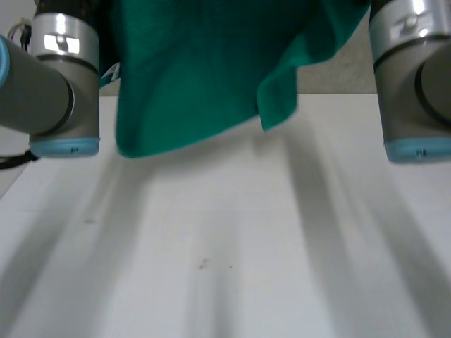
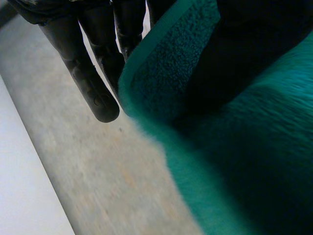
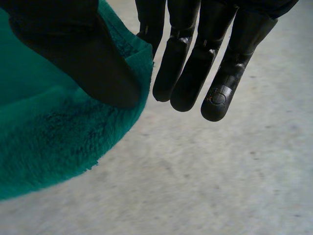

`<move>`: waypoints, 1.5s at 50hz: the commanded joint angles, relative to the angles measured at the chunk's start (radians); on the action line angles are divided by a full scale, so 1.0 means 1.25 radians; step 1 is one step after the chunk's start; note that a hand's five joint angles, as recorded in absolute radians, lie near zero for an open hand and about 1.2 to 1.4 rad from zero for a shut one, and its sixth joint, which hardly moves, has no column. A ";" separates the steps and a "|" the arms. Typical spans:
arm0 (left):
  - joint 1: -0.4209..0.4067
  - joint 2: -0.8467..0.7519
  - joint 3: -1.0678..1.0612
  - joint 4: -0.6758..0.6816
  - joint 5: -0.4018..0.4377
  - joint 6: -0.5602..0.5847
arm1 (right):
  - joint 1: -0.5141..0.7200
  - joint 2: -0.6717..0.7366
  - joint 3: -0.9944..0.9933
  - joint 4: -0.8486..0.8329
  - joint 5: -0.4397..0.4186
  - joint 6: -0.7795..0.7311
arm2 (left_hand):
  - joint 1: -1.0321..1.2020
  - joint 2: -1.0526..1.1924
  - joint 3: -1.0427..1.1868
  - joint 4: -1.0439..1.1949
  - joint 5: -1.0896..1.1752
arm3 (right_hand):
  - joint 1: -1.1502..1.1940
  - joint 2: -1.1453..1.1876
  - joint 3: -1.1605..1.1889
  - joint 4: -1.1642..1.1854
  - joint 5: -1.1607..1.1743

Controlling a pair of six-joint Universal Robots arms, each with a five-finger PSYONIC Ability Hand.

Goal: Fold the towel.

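Observation:
A green towel point(image 1: 211, 70) hangs in the air above the far part of the white table point(image 1: 225, 246), between my two arms, with one lower corner dangling toward the right. In the left wrist view my left hand point(image 2: 93, 83) has the towel's point(image 2: 244, 161) hemmed edge pinched between its thumb and straight fingers. In the right wrist view my right hand point(image 3: 195, 63) presses its thumb point(image 3: 93, 63) onto a corner of the towel point(image 3: 49, 142), pinching it against the nearest finger. The other fingers hang straight beside the cloth.
My left arm point(image 1: 49, 84) and right arm point(image 1: 416, 77) stand upright at either side of the table's far half. A speckled beige wall stands beyond both hands, and the white side wall point(image 2: 24, 186) shows beside my left hand.

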 commanded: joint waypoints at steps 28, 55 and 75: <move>0.009 0.057 -0.456 -0.148 0.009 0.001 | -0.098 0.077 0.421 0.242 -0.165 0.300 | 0.207 0.161 0.166 0.164 0.210 | -0.277 -0.437 -0.444 -0.453 -0.432; 0.026 0.056 -0.453 -0.148 0.009 -0.005 | -0.132 0.056 0.534 0.258 -0.178 0.477 | 0.207 0.161 0.166 0.164 0.210 | -0.455 -0.615 -0.623 -0.631 -0.611; 0.037 -0.020 -0.465 -0.151 0.008 -0.004 | -0.153 0.000 0.504 0.129 -0.111 0.414 | -0.514 -0.560 -0.554 -0.556 -0.511 | 0.343 0.182 0.175 0.166 0.187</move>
